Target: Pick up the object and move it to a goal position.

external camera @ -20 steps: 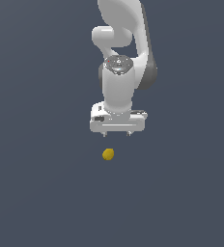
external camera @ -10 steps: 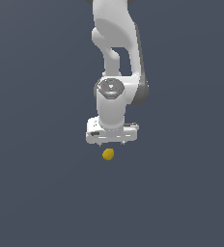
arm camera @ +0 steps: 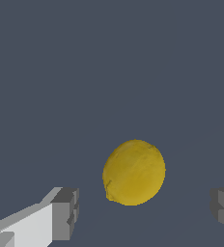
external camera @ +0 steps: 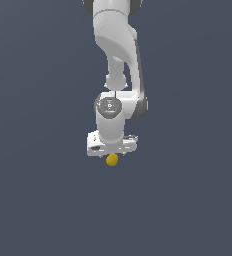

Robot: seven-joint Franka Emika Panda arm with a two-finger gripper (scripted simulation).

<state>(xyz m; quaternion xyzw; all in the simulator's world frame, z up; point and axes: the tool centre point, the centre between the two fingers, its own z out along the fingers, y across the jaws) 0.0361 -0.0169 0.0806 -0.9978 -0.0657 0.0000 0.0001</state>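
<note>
Wrist view shows two grey-tipped fingers (arm camera: 65,212) spread wide apart, one on either side of the object (arm camera: 134,172), a small yellow lemon-like lump. Neither finger touches it, so the gripper (arm camera: 145,212) holds nothing. The object lies on the dark grey desk (arm camera: 109,62), between the fingers and a little beyond their tips. From the exterior view, the white gripper (external camera: 111,152) hangs directly above the object (external camera: 112,160), which peeks out just below it. Judging by this, the approach is nearly done; closing, lifting and carrying to the goal remain. No goal marker is visible. One finger is cut off at the picture's edge.
</note>
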